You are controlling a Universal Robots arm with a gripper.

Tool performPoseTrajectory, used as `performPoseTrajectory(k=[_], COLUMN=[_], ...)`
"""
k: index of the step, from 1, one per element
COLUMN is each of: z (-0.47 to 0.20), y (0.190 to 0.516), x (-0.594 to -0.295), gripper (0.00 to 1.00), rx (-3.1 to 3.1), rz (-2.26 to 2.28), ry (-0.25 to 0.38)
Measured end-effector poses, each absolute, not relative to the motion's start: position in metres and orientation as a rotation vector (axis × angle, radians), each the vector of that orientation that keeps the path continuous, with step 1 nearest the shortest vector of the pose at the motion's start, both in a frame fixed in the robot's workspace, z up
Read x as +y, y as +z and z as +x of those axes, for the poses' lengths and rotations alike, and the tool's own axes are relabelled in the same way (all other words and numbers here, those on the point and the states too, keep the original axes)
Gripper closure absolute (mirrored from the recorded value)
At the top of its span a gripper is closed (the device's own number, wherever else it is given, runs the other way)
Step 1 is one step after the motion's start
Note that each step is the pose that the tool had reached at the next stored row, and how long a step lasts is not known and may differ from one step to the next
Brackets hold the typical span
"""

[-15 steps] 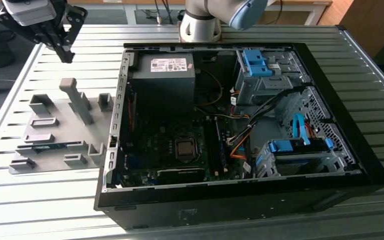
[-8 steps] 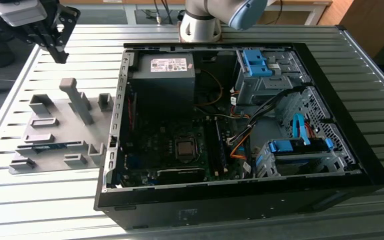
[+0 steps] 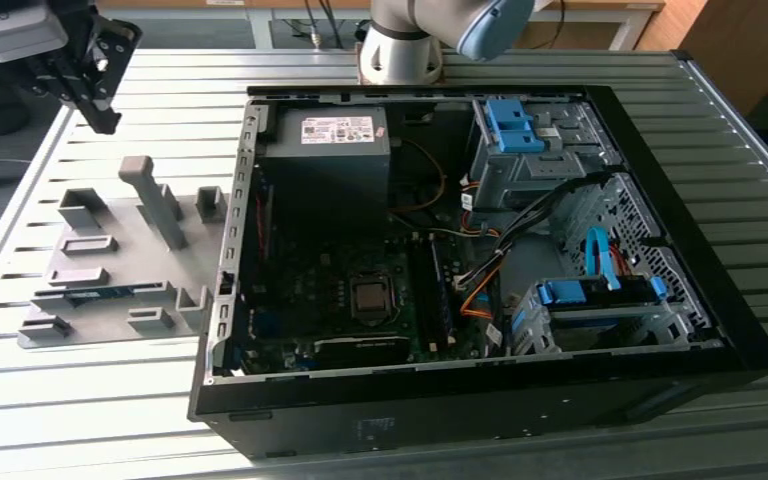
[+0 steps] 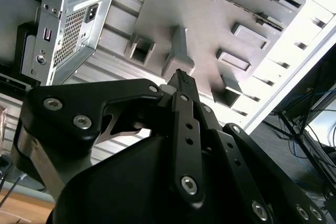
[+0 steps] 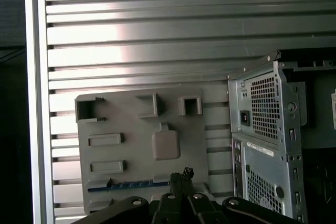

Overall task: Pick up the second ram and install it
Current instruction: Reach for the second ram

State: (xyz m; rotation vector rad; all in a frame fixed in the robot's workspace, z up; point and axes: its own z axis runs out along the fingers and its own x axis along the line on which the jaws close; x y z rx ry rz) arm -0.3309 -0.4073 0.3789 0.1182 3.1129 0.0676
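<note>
The second ram (image 3: pixel 97 293) is a thin blue-green stick standing on its long edge in a slot near the front of the grey fixture plate (image 3: pixel 117 225), at the exterior view's left. In the first wrist view the ram (image 5: pixel 131 184) is a blue strip along the plate's edge nearest the fingers. My gripper (image 3: pixel 105 120) hangs in the air above the plate's far end, well clear of the ram. Both wrist views show its dark fingers (image 5: pixel 181 174) pressed together with nothing between them, so my gripper (image 4: pixel 181 77) is shut.
An open black computer case (image 3: pixel 491 400) lies to the right of the plate. Inside are a motherboard (image 3: pixel 357 300), a power supply (image 3: pixel 331 150) and blue-latched drive bays (image 3: pixel 584 295). Grey blocks (image 3: pixel 157 200) stand up from the plate. The slatted metal table (image 3: pixel 91 400) carries everything.
</note>
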Motion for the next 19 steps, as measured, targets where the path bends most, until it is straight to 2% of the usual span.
performPoseTrajectory(k=[12, 19], z=[-0.35, -0.355], y=[0.378, 0.377], x=[-0.416, -0.42], gripper=[0.89, 0.89], rx=[3.113, 3.114], rz=[0.118, 0.117], ry=[0.067, 0.033])
